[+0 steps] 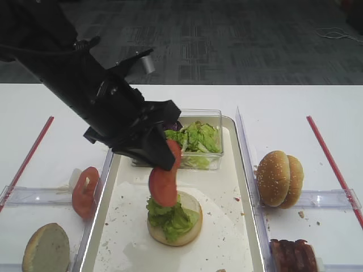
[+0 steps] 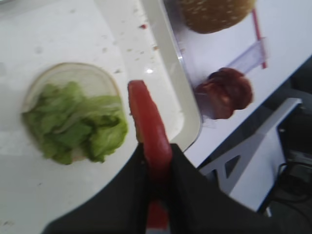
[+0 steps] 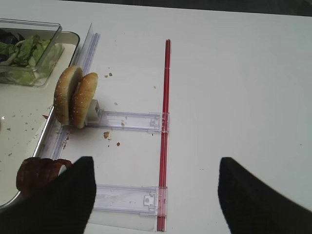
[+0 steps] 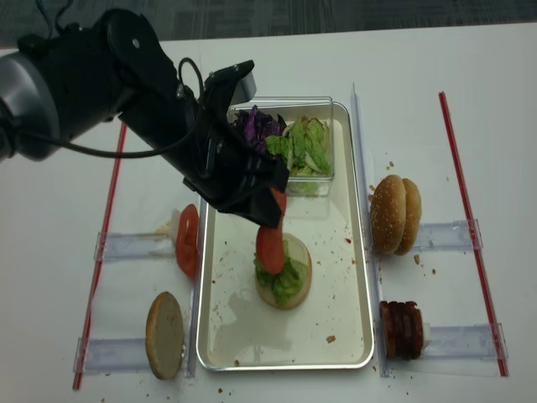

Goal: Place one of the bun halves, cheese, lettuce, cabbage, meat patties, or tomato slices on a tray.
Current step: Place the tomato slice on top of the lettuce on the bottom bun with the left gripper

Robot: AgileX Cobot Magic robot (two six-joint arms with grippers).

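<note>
Red tomato slice (image 1: 163, 184) pinched on edge in the left end effector (image 1: 170, 161), hanging just above the lettuce (image 1: 169, 215) on the bun half (image 1: 176, 226) mid-tray (image 1: 238, 226). To do this well: lower until it touches the leaf, tilt it flat, then release, or it'll land on edge and roll off. Slice looks thin and glossy. Right end effector (image 3: 153, 195) idles over the bench, jaws wide, empty.

Meat patties (image 1: 293, 256) cut by bottom edge; cabbage (image 1: 173, 125) mostly behind left pincer (image 1: 170, 156); left wrist view blurred.
</note>
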